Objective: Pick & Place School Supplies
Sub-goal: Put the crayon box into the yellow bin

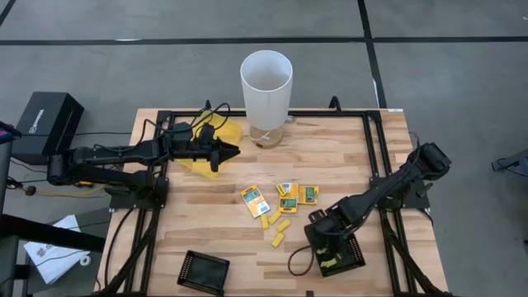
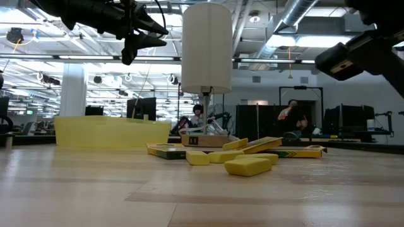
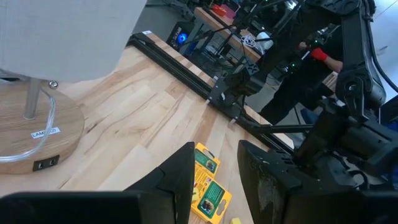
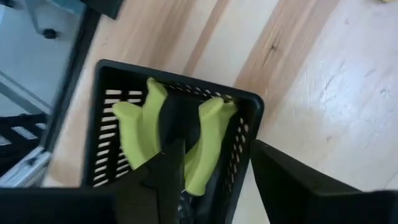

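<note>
Plier-like tool (image 4: 180, 140) — green handles, lying in the black tray (image 4: 109, 93) directly beneath your right claw (image 4: 211, 180), fingers spread, nothing pinched. Risk: lifting off crooked could snag a handle — dragging it out. Left claw (image 1: 221, 152) hangs partly open, well away.

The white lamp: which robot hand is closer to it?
Left. The left gripper hovers just beside the lamp, over the yellow pouch. The right gripper is far across the table, open above a black tray holding a green-handled tool.
</note>
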### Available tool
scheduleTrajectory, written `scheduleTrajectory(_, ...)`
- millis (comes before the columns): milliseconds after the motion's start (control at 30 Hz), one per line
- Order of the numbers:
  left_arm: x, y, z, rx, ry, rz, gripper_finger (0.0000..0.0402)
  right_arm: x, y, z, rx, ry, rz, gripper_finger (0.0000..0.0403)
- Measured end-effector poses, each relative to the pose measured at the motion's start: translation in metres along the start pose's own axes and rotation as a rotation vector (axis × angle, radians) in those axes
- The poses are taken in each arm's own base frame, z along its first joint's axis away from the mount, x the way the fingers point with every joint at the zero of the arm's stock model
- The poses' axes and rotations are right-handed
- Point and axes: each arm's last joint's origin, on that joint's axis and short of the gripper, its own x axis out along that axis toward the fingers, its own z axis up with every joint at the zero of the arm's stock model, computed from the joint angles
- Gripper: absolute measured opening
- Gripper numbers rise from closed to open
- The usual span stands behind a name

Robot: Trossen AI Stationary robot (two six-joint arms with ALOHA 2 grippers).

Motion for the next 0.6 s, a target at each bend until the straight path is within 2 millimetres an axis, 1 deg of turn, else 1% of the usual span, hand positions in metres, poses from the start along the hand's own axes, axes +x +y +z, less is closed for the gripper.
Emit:
scheduleTrajectory(67,0.0,0.0,0.0,0.0,0.0,0.0,0.0117,-0.007,-0.003,0.001,0.024,-0.024,0.021,0.0171)
scheduleTrajectory(167,0.0,0.0,0.001,0.016,-0.013,0.012,0.0117,-0.025,-0.01,0.002,0.055,-0.09,0.016,0.0164)
scheduleTrajectory(267,0.0,0.001,0.002,0.05,-0.036,0.034,0.0117,-0.045,-0.024,0.004,0.131,-0.189,0.004,0.0154)
scheduleTrajectory(333,0.0,0.003,0.004,0.051,-0.047,0.05,0.0117,-0.057,-0.038,0.007,0.21,-0.269,-0.009,0.0148)
scheduleTrajectory(433,-0.001,0.005,0.005,0.052,-0.051,0.058,0.0117,-0.073,-0.063,0.011,0.4,-0.409,-0.025,0.0141)
scheduleTrajectory(600,-0.001,0.006,0.003,0.114,-0.034,0.068,0.0117,-0.094,-0.102,0.016,0.829,-0.642,-0.056,0.0133)
